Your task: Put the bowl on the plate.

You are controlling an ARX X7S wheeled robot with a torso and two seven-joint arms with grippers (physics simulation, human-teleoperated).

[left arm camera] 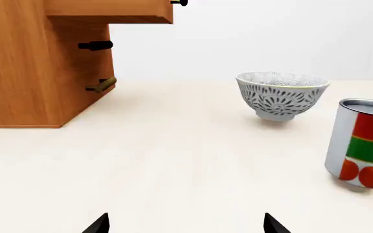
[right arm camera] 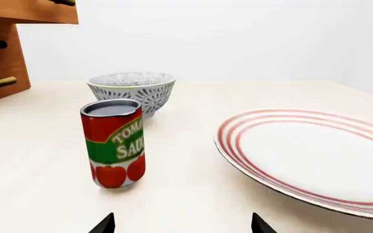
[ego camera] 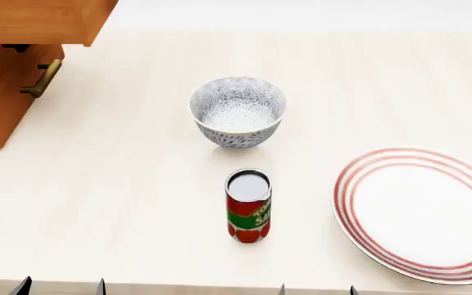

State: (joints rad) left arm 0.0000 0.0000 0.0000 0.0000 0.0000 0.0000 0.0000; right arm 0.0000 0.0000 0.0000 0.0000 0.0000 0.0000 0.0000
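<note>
The bowl, white with a fine grey floral pattern, stands upright on the cream tabletop near the middle; it also shows in the wrist views. The plate, flat and white with red rings, lies at the right, near the front edge. My left gripper and right gripper sit at the table's front edge, both open and holding nothing. Only their black fingertips show. Both are well short of the bowl.
A tomato sauce can stands upright between the bowl and the front edge, left of the plate. A wooden cabinet with a pulled-out drawer and handles fills the back left corner.
</note>
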